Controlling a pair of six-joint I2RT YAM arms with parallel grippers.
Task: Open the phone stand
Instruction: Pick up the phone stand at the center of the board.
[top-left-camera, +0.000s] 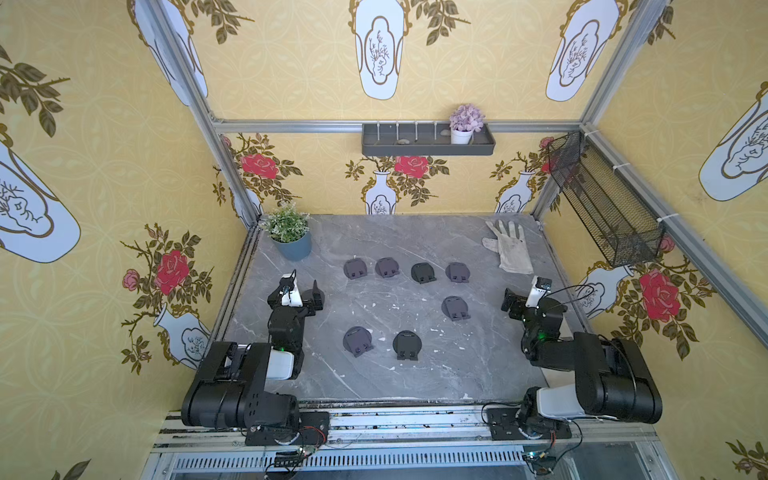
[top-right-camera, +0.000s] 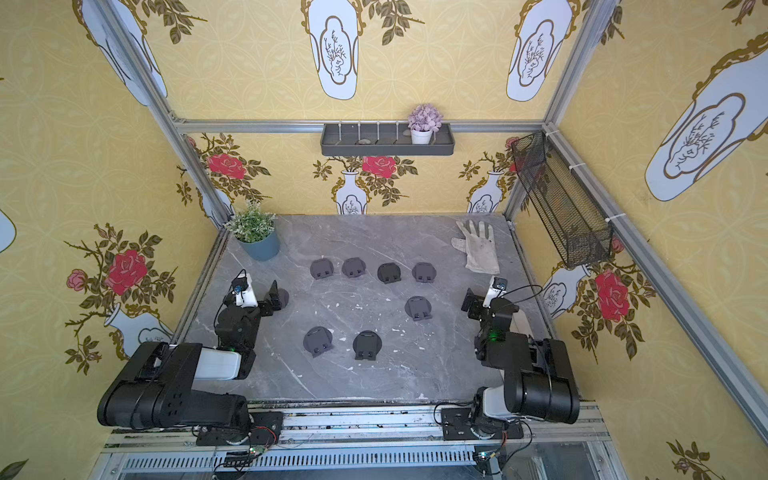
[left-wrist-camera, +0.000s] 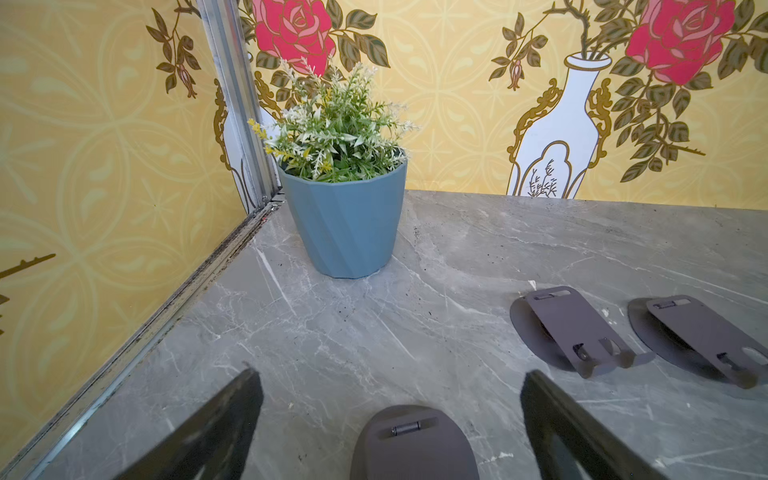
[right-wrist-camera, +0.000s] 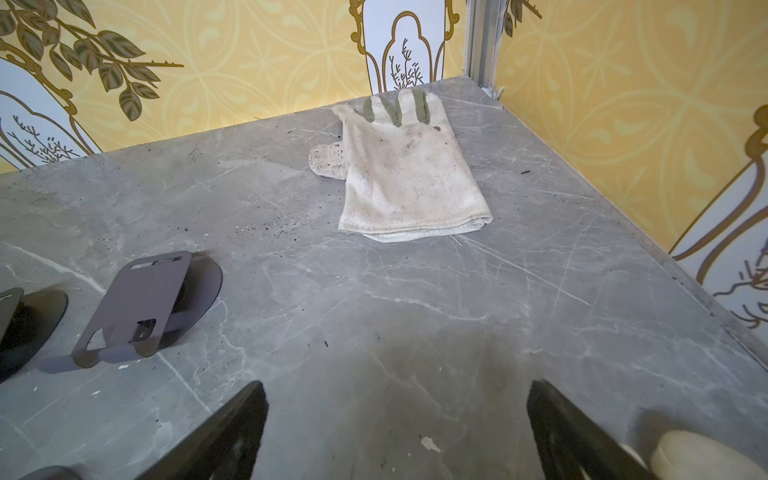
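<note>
A dark phone stand (left-wrist-camera: 411, 444) lies folded flat on the grey marble table (top-left-camera: 374, 386), its hinge pin facing up. My left gripper (left-wrist-camera: 386, 378) hangs open just above it, one finger on each side and neither touching it. In both top views this gripper (top-left-camera: 316, 297) (top-right-camera: 274, 297) sits at the table's left side and covers most of the stand (top-left-camera: 308, 296). My right gripper (right-wrist-camera: 395, 386) (top-left-camera: 509, 303) is open over bare table at the right side, holding nothing.
Several other dark stands rest on the table: a row of them (top-left-camera: 387, 267) with plates tilted up, one (top-left-camera: 455, 308) at mid-right, two (top-left-camera: 357, 340) near the front. A blue potted plant (top-left-camera: 291, 237) stands back left. A white glove (top-left-camera: 509, 247) lies back right. A wire basket (top-left-camera: 602, 199) hangs on the right wall.
</note>
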